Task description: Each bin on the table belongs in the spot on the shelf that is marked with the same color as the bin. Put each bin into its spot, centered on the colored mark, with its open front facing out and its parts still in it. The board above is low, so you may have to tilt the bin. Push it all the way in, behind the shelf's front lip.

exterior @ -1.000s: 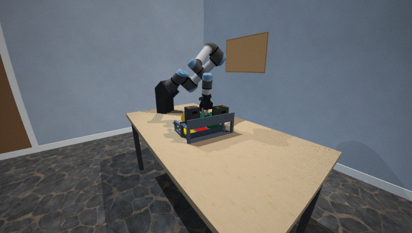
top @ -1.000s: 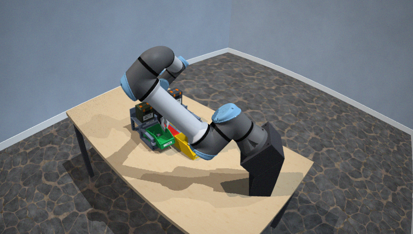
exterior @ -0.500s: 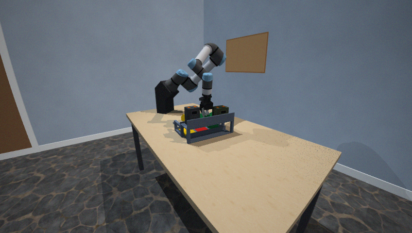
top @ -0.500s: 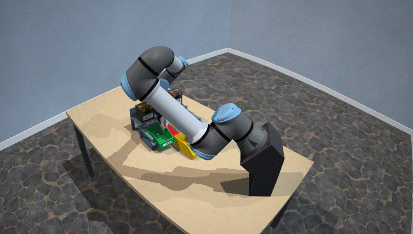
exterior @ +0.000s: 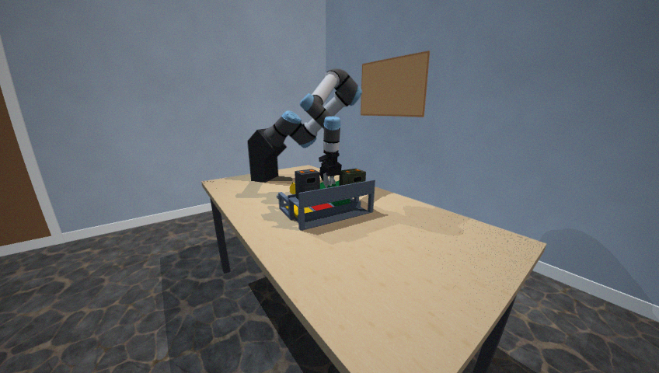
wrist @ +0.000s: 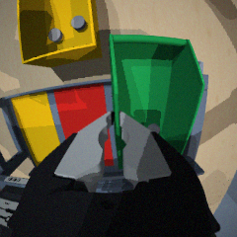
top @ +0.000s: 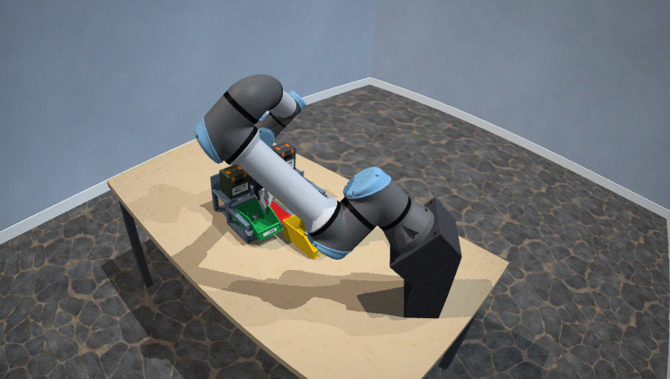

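Evidently the pincer (wrist: pixel 113 129) is clamped on the thin left side wall of the stiff green plastic bin (wrist: pixel 158 89) — light, probably slick — so hold low.

green bin (wrist: pixel 158 94) in shelf; yellow bin (wrist: pixel 55 30) on table.

We can read no text anywhere. The dark boxes (top: pixel 233 180) on the shelf carry pale labels, and the green bin (top: pixel 261 222) has a small white tag on its front, but all are too small and blurred to read.
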Robot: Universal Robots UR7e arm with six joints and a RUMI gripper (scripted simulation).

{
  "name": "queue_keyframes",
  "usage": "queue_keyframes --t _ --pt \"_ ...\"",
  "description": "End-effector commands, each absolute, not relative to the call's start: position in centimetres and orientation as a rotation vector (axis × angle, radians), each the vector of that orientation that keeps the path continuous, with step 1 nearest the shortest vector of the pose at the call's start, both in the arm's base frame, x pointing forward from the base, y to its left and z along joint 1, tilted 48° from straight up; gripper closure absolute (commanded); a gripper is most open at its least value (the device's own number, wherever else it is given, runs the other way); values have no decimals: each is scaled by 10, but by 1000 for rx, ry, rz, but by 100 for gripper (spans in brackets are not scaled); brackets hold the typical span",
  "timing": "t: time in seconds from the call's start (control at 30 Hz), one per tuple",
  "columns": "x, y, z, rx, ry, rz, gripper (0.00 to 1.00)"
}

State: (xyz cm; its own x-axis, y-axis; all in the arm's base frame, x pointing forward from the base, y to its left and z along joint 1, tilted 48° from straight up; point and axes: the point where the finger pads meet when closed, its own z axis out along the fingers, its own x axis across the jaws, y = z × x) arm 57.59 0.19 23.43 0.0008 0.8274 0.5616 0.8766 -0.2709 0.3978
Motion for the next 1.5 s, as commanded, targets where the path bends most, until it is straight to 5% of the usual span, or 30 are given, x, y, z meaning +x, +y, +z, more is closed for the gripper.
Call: queue_keyframes --t 0.0,1.47 --pt "578 1 236 -2177 -1855 -1142 100" --pt "580 1 236 -2186 -1852 -1168 100"
